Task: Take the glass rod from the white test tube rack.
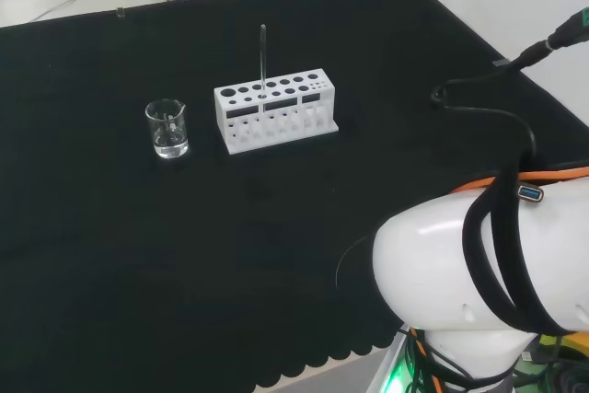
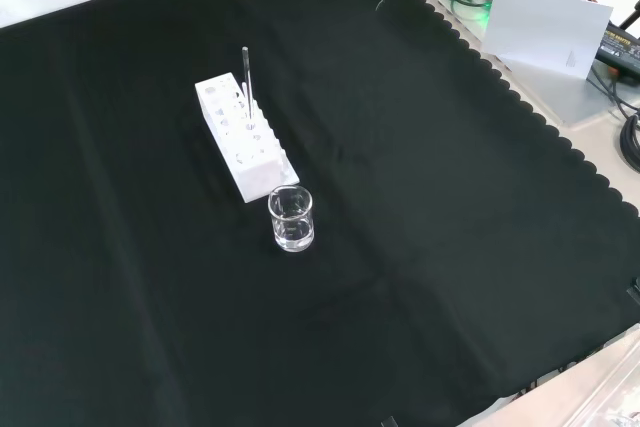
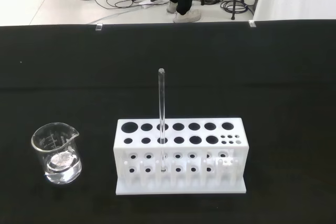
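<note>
Standing: glass rod (image 3: 161,114) upright in white test tube rack (image 3: 178,157), in a near-row hole as the wrist camera sees it, third from the beaker's end.
Axis: vertical, so the lift is likely straight up.
Bearing: rod dead ahead of the wrist camera, well apart.
Neighbour: beaker (image 1: 167,129) at the rack's 9 o'clock, head view.
Hand: fingers' state cannot be told.

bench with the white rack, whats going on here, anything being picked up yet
Nothing is being handled yet. A glass rod stands upright in one hole of the white test tube rack on the black cloth, sticking up well above the rack's top. A small clear beaker stands beside the rack, apart from it. In the head view the arm's white link sits at the right, well back from the rack, so the rod is untouched.
</note>
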